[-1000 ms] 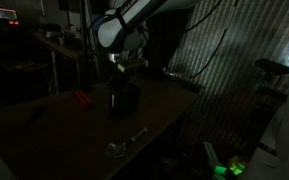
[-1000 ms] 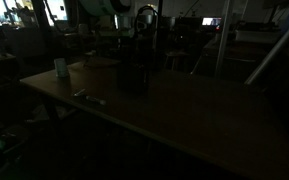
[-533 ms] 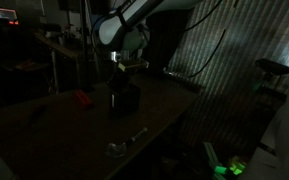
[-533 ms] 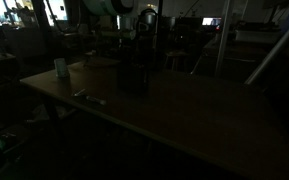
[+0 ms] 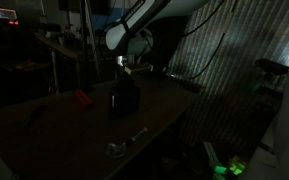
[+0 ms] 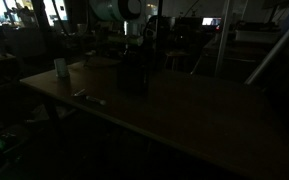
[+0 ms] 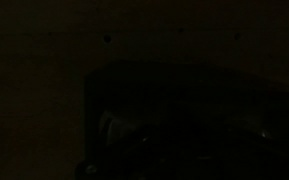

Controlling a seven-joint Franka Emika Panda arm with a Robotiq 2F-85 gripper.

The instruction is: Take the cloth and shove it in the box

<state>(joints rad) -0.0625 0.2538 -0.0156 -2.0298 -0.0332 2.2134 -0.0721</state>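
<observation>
Darkness is swallowing nearly the whole wrist view; only a faint rectangular outline [image 7: 184, 100] is showing, and the bottom edge is cutting it off. In an exterior view the gripper [image 5: 127, 66] is hanging at 12 o'clock of the box [image 5: 124, 98], and its fingers are staying too dim to tell whether they are parted. At the box's 9 o'clock, a small red item [image 5: 81, 98] on the desk [image 5: 159, 115] is reading too small to identify. The frame's top edge is cropping the arm [image 5: 154, 12].
</observation>
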